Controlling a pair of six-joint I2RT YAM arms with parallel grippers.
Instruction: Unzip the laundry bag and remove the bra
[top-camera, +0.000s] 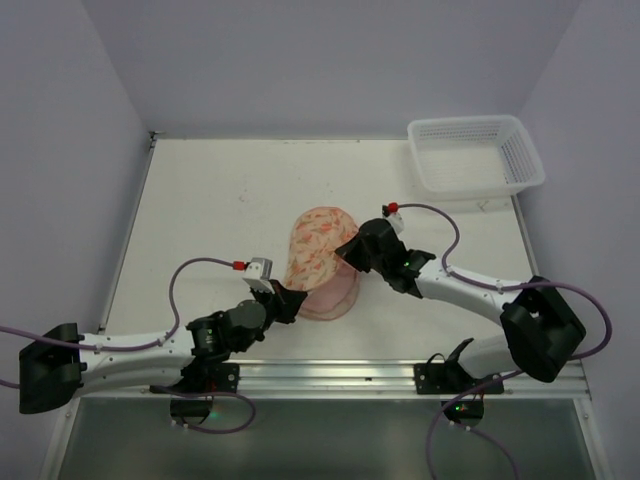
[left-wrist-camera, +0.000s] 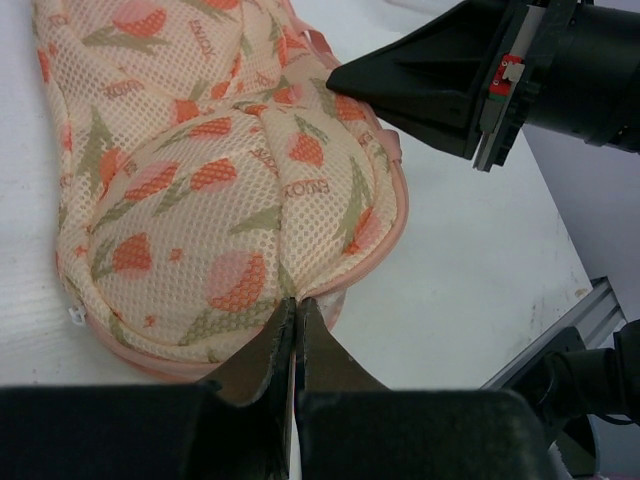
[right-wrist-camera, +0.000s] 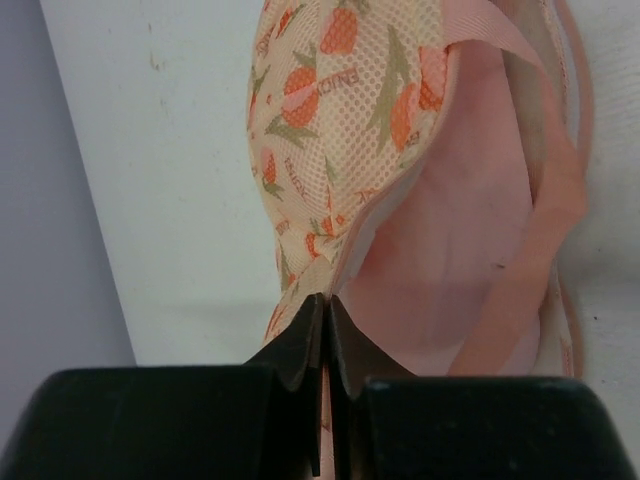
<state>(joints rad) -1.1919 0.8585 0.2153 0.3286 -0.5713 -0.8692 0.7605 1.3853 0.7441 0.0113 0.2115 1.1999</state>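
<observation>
The laundry bag lies mid-table, a peach pouch with orange print, and it is open. My left gripper is shut on the bag's near rim by the pink trim. My right gripper is shut on the edge of the bag's printed flap, which it holds lifted. Under that flap the pale pink bra shows inside the pouch, with its strap along the right. In the top view the left gripper is at the bag's near edge and the right gripper at its right side.
A white lattice basket stands at the table's back right corner. A metal rail runs along the near edge between the arm bases. Grey walls close in the table on the left, back and right.
</observation>
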